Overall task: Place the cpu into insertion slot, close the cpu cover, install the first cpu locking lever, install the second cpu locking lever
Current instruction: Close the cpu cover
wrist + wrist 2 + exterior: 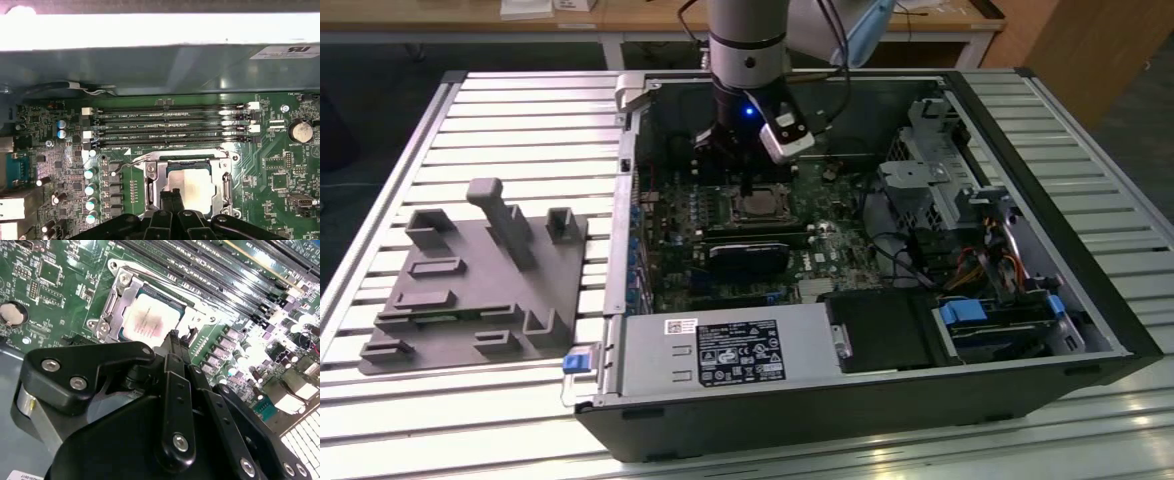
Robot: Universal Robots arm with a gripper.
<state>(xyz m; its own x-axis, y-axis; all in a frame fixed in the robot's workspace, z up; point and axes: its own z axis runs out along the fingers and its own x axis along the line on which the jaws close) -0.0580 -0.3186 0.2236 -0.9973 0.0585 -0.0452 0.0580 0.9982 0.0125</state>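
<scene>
The cpu [147, 320], a pale silvery-tan square, lies flat in the insertion slot [755, 207] on the green motherboard inside the open computer case. The cpu cover [116, 292], a silver frame, lies down around the cpu [194, 182], whose top shows through the cut-out. A thin bent metal lever [127, 164] sticks out beside the cover [150, 175]. My gripper [180, 336] hangs just over the cpu's edge, black fingers [168, 196] pressed together and holding nothing I can see. In the exterior view the gripper [744, 185] stands straight above the slot.
Long black memory slots [170, 127] run beside the socket, and a coin battery [302, 131] sits nearby. A black card [754, 255], a power supply [720, 350] and a drive cage [927, 170] crowd the case. A grey fixture tray [474, 290] lies outside on the slatted table.
</scene>
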